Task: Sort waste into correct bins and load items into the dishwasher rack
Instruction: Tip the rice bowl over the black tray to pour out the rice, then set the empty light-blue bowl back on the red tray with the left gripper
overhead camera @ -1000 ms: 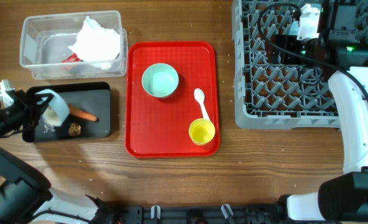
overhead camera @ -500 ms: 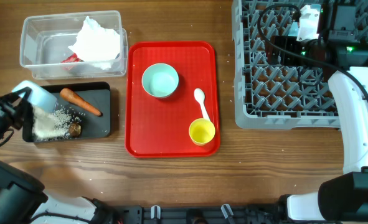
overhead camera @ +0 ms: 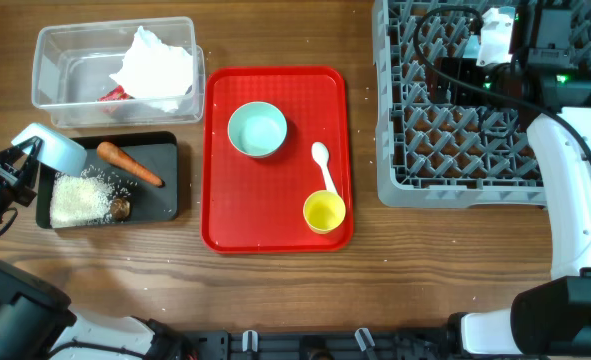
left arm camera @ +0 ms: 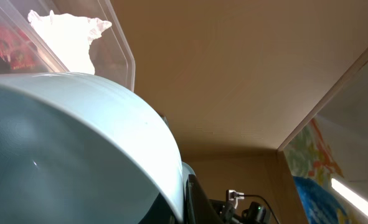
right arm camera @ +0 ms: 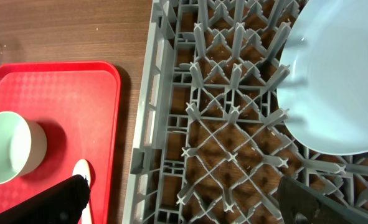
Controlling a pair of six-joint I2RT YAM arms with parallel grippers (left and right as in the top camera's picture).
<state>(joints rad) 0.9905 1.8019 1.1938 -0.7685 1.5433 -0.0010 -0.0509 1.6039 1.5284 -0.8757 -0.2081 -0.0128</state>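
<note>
My left gripper (overhead camera: pixel 23 162) is shut on a light blue bowl (overhead camera: pixel 53 148), held tilted over the left end of the black tray (overhead camera: pixel 165 150); the bowl fills the lower left of the left wrist view (left arm camera: pixel 71 149). White rice (overhead camera: pixel 75 200), an orange carrot (overhead camera: pixel 130 166) and a brown scrap (overhead camera: pixel 121 208) lie in the black tray. A white napkin (overhead camera: pixel 160 65) and a red wrapper (overhead camera: pixel 113 95) lie in the clear tub (overhead camera: pixel 50 60). My right gripper (right arm camera: pixel 187 196) is open and empty above the grey rack (overhead camera: pixel 445 185), beside a light blue plate (right arm camera: pixel 336 81) standing in it.
A flat red tray (overhead camera: pixel 220 210) in the middle carries a teal bowl (overhead camera: pixel 257 130), a white spoon (overhead camera: pixel 323 166) and a yellow cup (overhead camera: pixel 324 212). The right arm stretches along the table's right side over the rack.
The left gripper tipped the bowl over the black tray and drew it back to the left. The rice now lies in the tray and the carrot is uncovered. The right arm has not moved.
</note>
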